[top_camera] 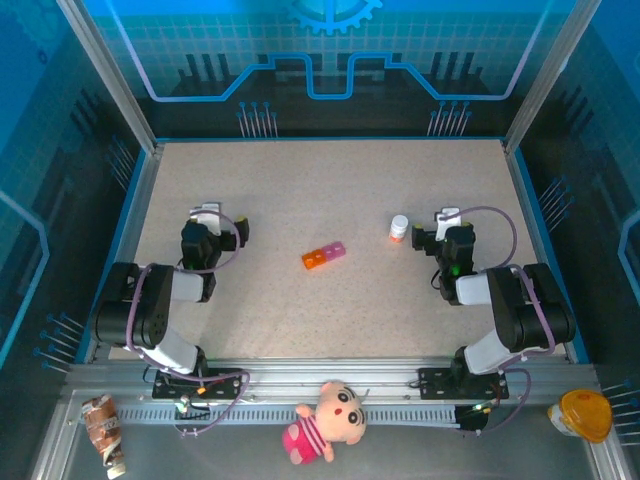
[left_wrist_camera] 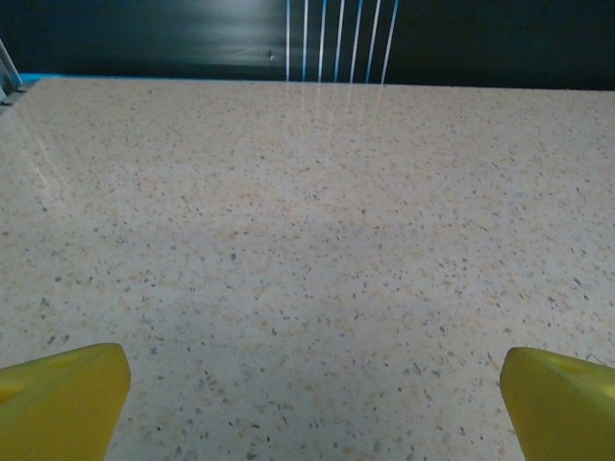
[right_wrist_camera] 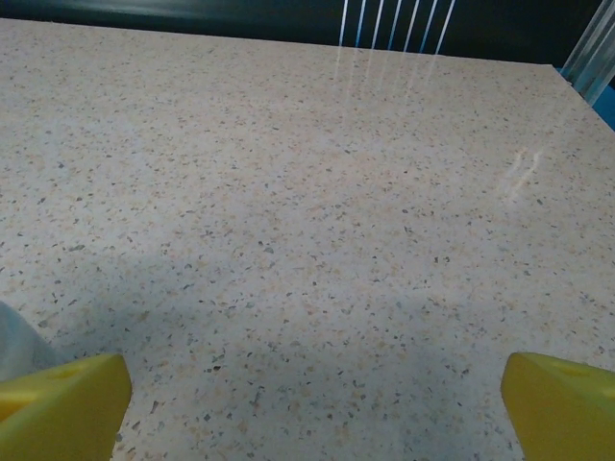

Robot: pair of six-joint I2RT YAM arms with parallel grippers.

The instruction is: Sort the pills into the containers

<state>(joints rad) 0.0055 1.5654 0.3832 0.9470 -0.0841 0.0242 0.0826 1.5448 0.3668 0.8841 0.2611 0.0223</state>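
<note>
The containers [top_camera: 323, 255] lie mid-table as a small joined strip, orange on the left and pink on the right. A small white bottle [top_camera: 398, 228] with an orange end stands to their right. My left gripper [top_camera: 222, 222] hovers over the table well left of the strip, open, with bare tabletop between its yellow fingertips [left_wrist_camera: 67, 399]. My right gripper [top_camera: 433, 228] sits just right of the bottle, open too and holding nothing; the bottle's pale edge [right_wrist_camera: 14, 348] shows beside its left fingertip [right_wrist_camera: 67, 403]. The pills are out of view.
The speckled table [top_camera: 330, 320] has a raised blue-edged wall at the back and sides. On the front rail, off the table, lie a plush doll [top_camera: 325, 420], a yellow object [top_camera: 585, 412] and a wrapped item [top_camera: 103, 432].
</note>
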